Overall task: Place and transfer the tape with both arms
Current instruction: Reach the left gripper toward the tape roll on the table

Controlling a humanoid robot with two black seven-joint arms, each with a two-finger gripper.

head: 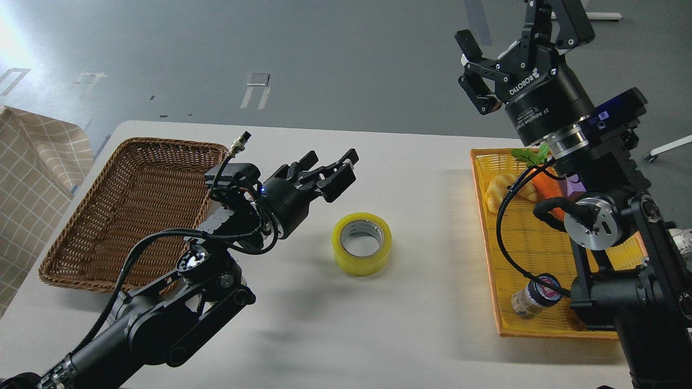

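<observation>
Tape [362,243] lies flat on the white table [421,302], mid-table, core hole up, untouched. My left fingers [334,172] are spread and empty, hanging just up-left of the tape, not touching it. My right fingers [505,38] are raised high over the far table edge, released, holding nothing. Wicker basket [86,265] at left, yellow tray [519,237] at right with toy food and a small jar [534,296].

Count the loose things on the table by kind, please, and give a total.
Baskets: 2, a brown woven wicker basket and an orange plastic mesh basket.
Tape rolls: 1, a yellow translucent tape roll.
Jars: 1, a small dark-lidded jar.
Toy foods: at least 3, an orange carrot, a yellow piece and a purple piece.
Total: at least 7
</observation>
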